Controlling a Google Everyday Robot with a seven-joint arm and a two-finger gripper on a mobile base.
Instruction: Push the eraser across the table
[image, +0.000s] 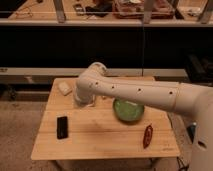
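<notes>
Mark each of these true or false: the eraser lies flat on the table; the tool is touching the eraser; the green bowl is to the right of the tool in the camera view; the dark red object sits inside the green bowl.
1. The eraser lies flat on the table. True; it is on the left part, towards the front edge.
2. The tool is touching the eraser. False; it hangs over the table farther back than the eraser, with bare wood between them.
3. The green bowl is to the right of the tool in the camera view. True.
4. The dark red object sits inside the green bowl. False; it lies on the table near the front right corner, outside the bowl.
</notes>
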